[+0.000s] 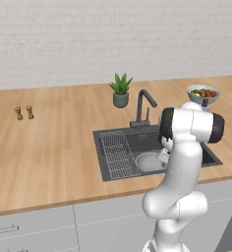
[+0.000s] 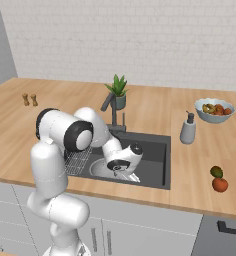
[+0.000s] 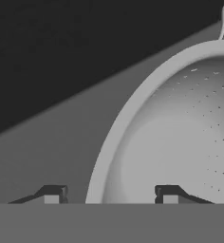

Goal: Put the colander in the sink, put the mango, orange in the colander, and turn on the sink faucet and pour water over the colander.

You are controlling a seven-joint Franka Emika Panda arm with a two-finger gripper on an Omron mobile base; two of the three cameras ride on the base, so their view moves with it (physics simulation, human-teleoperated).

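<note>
A light wooden countertop (image 1: pixel 49 147) holds the dark grey recessed sink (image 1: pixel 152 138). In the left base view, the shiny perforated metal colander (image 1: pixel 148 161) sits on the sink floor beside the wire rack (image 1: pixel 117 155). In the right base view, the mango (image 2: pixel 216 172) and orange (image 2: pixel 220 184) lie together on the counter. In the hand view, the gripper (image 3: pixel 107 194) stands parted astride the colander rim, gripping nothing.

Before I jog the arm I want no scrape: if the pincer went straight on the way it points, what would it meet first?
Most likely the colander rim, which runs between the open pincer tips, inside the sink. Depth is unclear.
</note>
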